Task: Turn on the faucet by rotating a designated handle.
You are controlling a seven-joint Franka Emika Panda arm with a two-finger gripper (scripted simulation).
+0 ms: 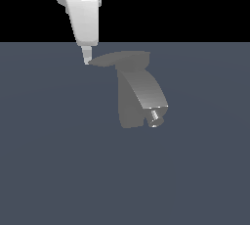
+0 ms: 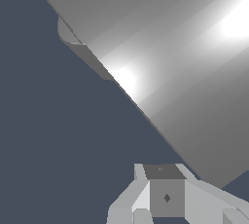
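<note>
The matte grey faucet (image 1: 140,94) stands in the middle of the exterior view, with its short shiny nozzle (image 1: 155,117) at the lower end. The handle (image 1: 119,60) is a thin flat lever on top, and its tapered tip points to the exterior view's left. My white gripper (image 1: 86,59) comes down from above, with its fingertips right at the handle's tip, touching or nearly touching it. The fingers look shut together with nothing between them. In the wrist view the handle (image 2: 170,47) fills most of the frame as a broad grey surface, with my gripper (image 2: 165,198) against its edge.
The faucet stands on a flat blue-grey floor (image 1: 49,170). No other objects show.
</note>
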